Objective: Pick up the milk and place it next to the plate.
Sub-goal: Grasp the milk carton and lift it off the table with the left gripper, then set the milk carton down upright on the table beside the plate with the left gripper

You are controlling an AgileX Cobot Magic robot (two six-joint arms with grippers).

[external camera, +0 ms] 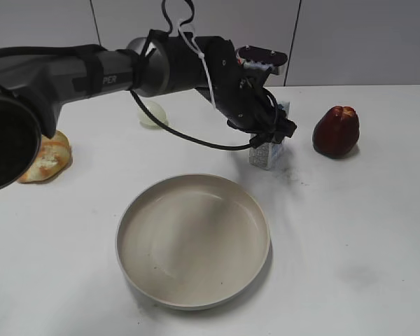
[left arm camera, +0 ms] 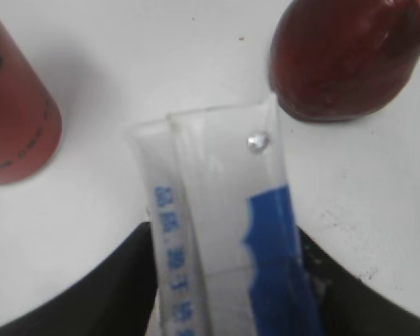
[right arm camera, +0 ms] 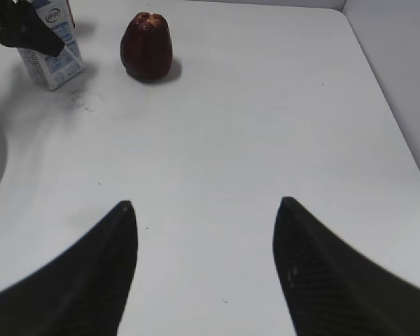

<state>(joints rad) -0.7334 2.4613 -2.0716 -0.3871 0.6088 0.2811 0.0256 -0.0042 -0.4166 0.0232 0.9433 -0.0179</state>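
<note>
We see a white table [external camera: 350, 231] with some dark smudges. The plate [external camera: 193, 240] lies on it at the front. Behind the plate stands the milk [external camera: 268, 154], and to its right a dark red fruit [external camera: 336, 131]. A bread roll [external camera: 47, 157] lies at the left edge, and a pale round thing [external camera: 154, 113] sits further back. A red can [left arm camera: 14, 112] stands near the milk.

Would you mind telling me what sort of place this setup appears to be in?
Probably a robotics lab tabletop: a bare white table against plain grey wall panels, with props such as a plate and milk.
</note>
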